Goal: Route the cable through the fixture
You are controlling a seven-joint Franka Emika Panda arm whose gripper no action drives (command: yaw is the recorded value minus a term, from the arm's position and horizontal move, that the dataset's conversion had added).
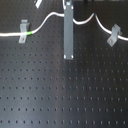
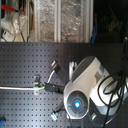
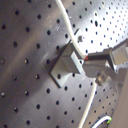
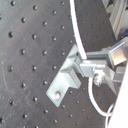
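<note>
Tool: my tool (image 4: 92,67) has its grey fingers pinched narrow on the cable (image 4: 76,30) right at the near clip (image 4: 65,80); the grip reads the same in the first wrist view.
Key relation: in the second wrist view the cable sits against the clip's upper edge, its long axis crossing the clip; I can't tell if it is seated in the slot.
Cable run: in the first exterior view it snakes white along the far side, green band (image 1: 31,33) just beside the left clip (image 1: 22,31), then on toward the right clip (image 1: 114,35).
Arm: it hangs as a grey column (image 1: 68,30) between those two clips.
Surface: black perforated counter (image 1: 60,95), matte, holes throughout.
Room: I judge the nearer counter free for travel; bins (image 2: 60,20) stand well behind in the second exterior view.
</note>
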